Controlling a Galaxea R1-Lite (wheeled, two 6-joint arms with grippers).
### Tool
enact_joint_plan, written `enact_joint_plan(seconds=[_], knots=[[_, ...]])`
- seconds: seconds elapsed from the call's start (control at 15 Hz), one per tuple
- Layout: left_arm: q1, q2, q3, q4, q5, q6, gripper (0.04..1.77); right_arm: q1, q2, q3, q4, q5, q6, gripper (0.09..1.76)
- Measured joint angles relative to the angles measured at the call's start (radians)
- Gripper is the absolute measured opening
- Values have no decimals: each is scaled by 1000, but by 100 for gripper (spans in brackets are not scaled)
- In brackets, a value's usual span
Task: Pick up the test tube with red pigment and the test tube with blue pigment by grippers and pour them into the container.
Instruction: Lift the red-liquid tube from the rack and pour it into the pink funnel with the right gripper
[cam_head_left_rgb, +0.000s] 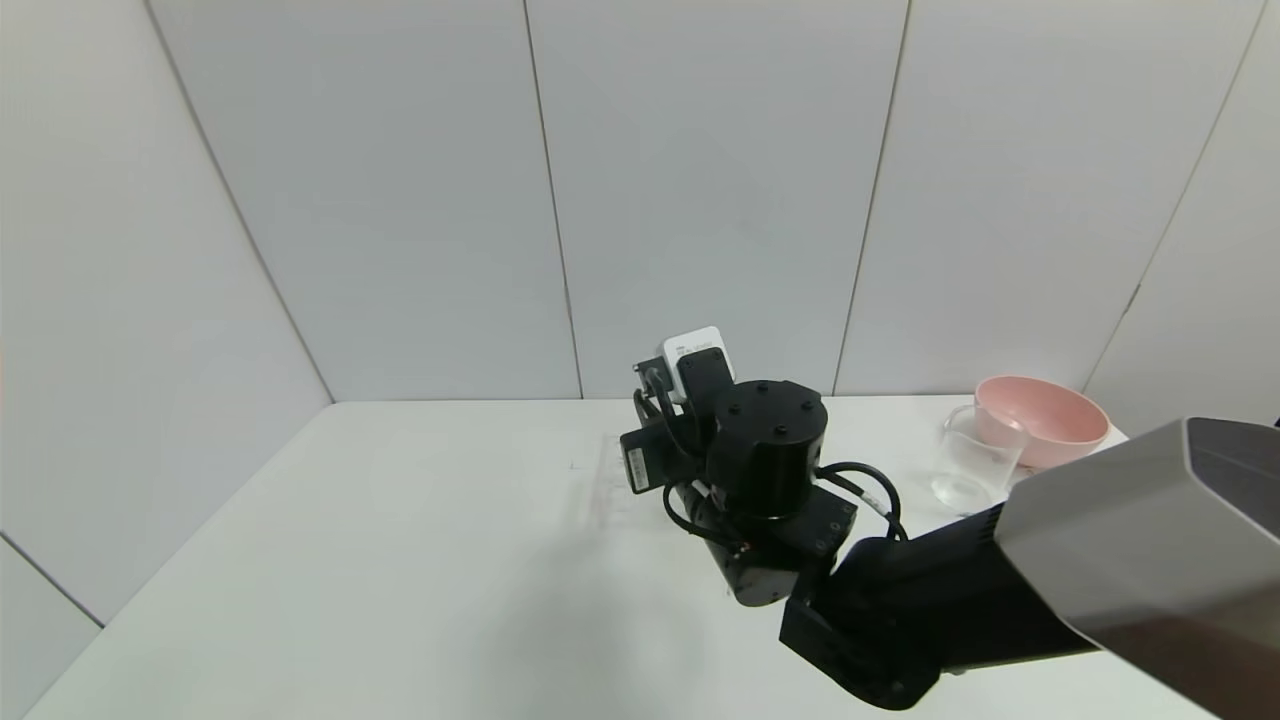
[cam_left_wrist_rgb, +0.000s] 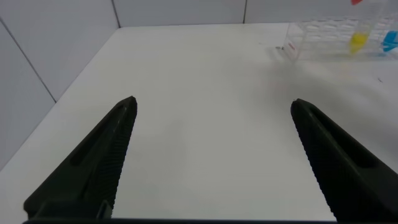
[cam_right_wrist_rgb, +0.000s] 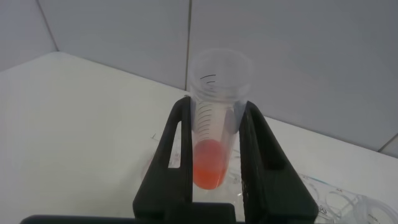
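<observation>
Jaws of the right gripper are pinching the test tube with red pigment between them, the fingers pressing on the tube's upper half, above where the orange-red liquid sits, the open mouth standing clear above the fingertips. The tube looks upright and lifted off the clear tube rack, whose empty wells show just below and beside it. In the head view the right arm hides the tube and most of the rack; the container stands on the tabletop well apart from the rack, on the robot's right, just in front of the pink bowl.

The step in hand seems to be the carry from the rack to the container. To do it well, the tube should stay upright while it travels, since its mouth is open and any early tilt would spill. The grip is high on the tube, so the wrist should roll slowly once the tube's mouth is over the container's rim, not beside it. The pink bowl is close behind the container, so the approach should stop short of it.

The left gripper hangs over bare tabletop, its jaws spread wide and holding nothing. From its view the rack lies well apart, still carrying the test tube with blue pigment next to a tube with yellow liquid.
</observation>
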Motion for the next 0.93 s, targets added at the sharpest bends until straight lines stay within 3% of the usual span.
enact_joint_plan(seconds=[0.6,0.8,0.93], knots=[[0,0,0,0,0,0,176,-25,-473,565,45,210,8,50],[0,0,0,0,0,0,176,-159,-611,663,123,351,25,50],[0,0,0,0,0,0,176,-299,-677,686,185,472,31,50]])
